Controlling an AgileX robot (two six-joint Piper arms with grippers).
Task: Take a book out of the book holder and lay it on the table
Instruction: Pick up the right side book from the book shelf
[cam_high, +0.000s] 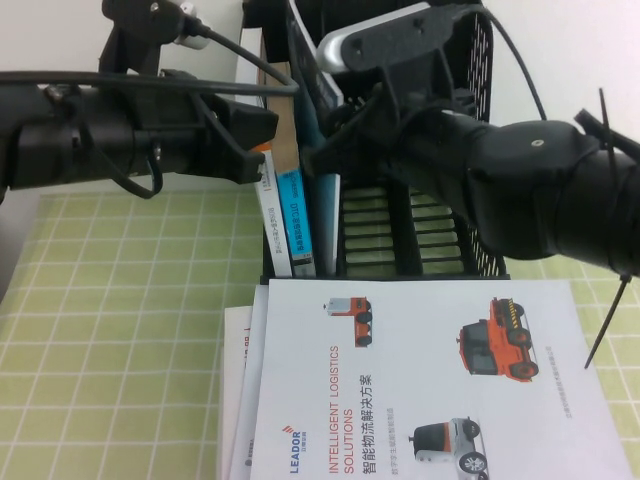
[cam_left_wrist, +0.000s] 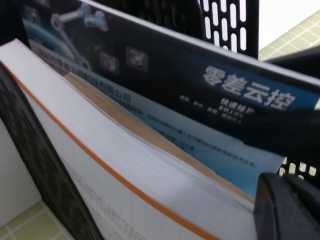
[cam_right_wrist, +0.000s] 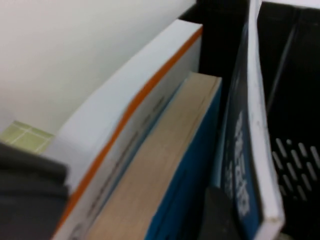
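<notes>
The black book holder stands at the back of the green checked table. A thin magazine stands tilted in it, right of two thick books. It shows a dark blue side with white Chinese characters in the left wrist view and the right wrist view; its pale cover is hidden. My right gripper reaches in from the right, one finger against the blue side, shut on the magazine. My left gripper rests at the white book's top edge.
A white-spined book with orange trim and a blue-spined book fill the rack's left compartment. A white LEADOR brochure lies on other papers in front of the rack. The rack's right compartments hold nothing.
</notes>
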